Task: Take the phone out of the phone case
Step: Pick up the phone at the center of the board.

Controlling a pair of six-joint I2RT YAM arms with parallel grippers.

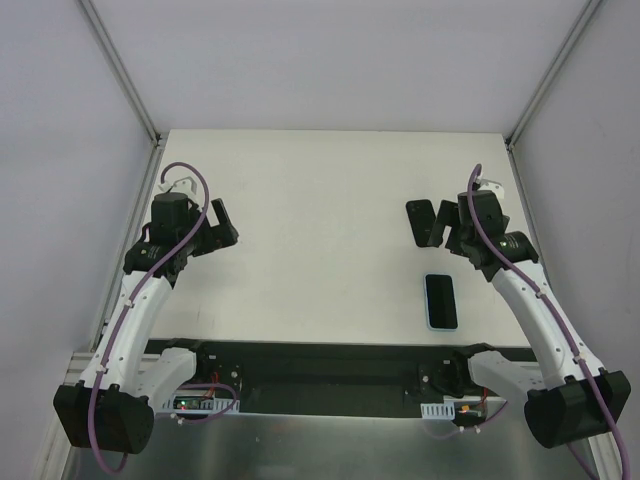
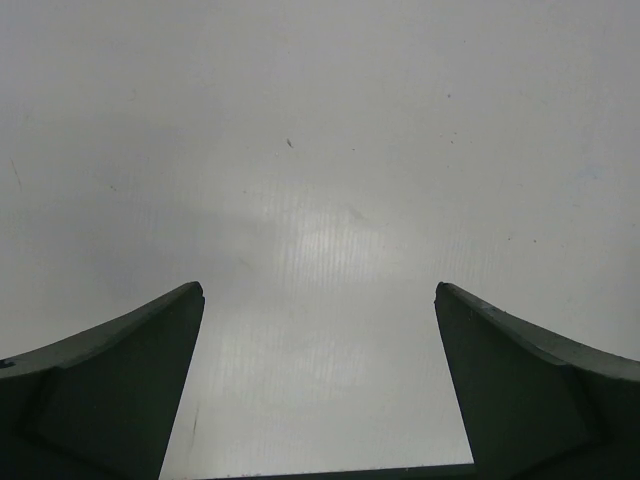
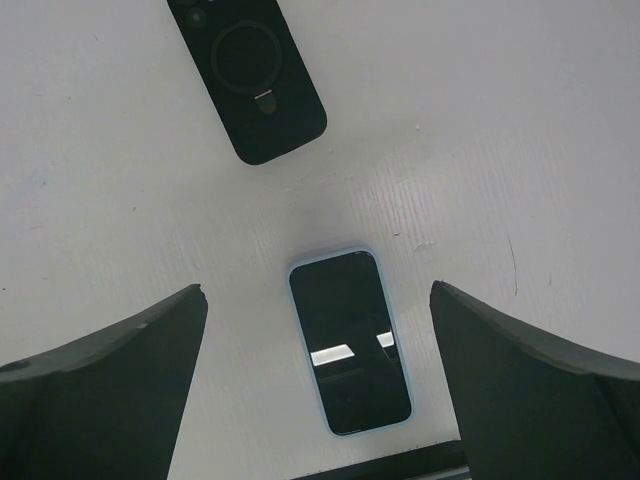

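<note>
The bench (image 1: 320,200) is a flat off-white sheet, lightly scuffed and faintly ribbed up close. It is boxed in by pale grey walls (image 1: 320,60), with metal rails (image 1: 122,70) running down the corners. A black slab (image 3: 247,78) with rounded corners lies flat on it, turned at an angle, with a ring and a small tab on its upward face. Along the near edge runs a black strip (image 1: 320,365), and just below it sits a small circuit board (image 1: 200,403) with lit specks.
</note>
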